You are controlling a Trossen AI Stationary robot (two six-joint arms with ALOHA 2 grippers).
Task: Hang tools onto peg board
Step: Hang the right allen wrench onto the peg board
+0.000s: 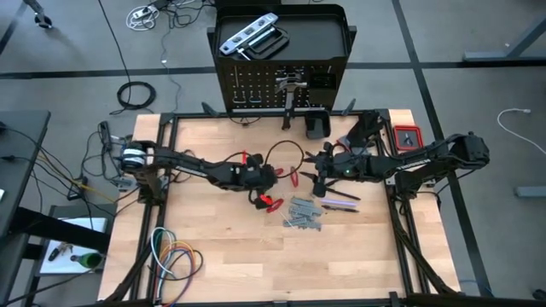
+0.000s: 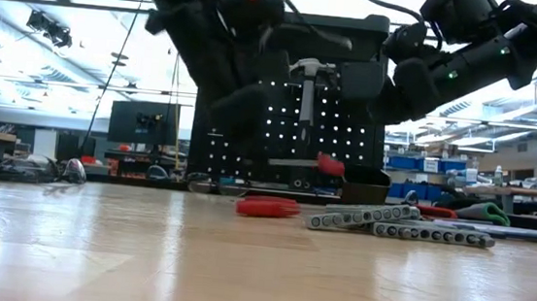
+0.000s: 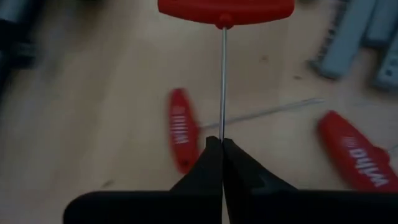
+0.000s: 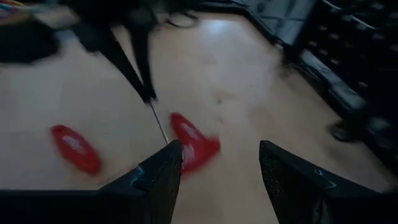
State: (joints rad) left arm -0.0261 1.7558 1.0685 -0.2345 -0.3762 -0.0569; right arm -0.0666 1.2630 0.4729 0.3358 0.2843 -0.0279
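A pale wooden table (image 1: 222, 264) with visible plank grain fills the view from above, framed by black metal rails. At its far edge stands a black upright peg board (image 1: 273, 85), a flat metal panel dotted with rows of small round holes, topped by a shallow black tray (image 1: 324, 34) holding a long silver level (image 1: 246, 33). A steel hammer (image 2: 309, 81) already hangs on the board, head up, its shaft straight down.

The left gripper (image 3: 221, 144) sits near the table's middle, its two dark tapered fingers pressed fully together on the thin, bright steel shaft of a T-handled driver (image 3: 224, 12). The shaft runs straight away from the fingertips to a smooth red plastic crossbar handle. Two more red-handled drivers (image 3: 181, 127) lie flat on the wood just beyond, their handles rounded and printed with white lettering.

The right gripper (image 4: 219, 158) hovers close by, to the right of the left one, its two broad dark fingers spread well apart with nothing between them. Below it lies a red handle (image 4: 193, 144).

Right of centre, a cluster of grey perforated beams (image 1: 304, 213) lies in a loose pile, long and flat. Beside them rests what looks like a slim dark tool (image 1: 341, 201), though it is too small to make out clearly. A small red and black box (image 1: 407, 137) sits at the far right corner. Coiled cables (image 1: 175, 258) in several colours lie at the near left.
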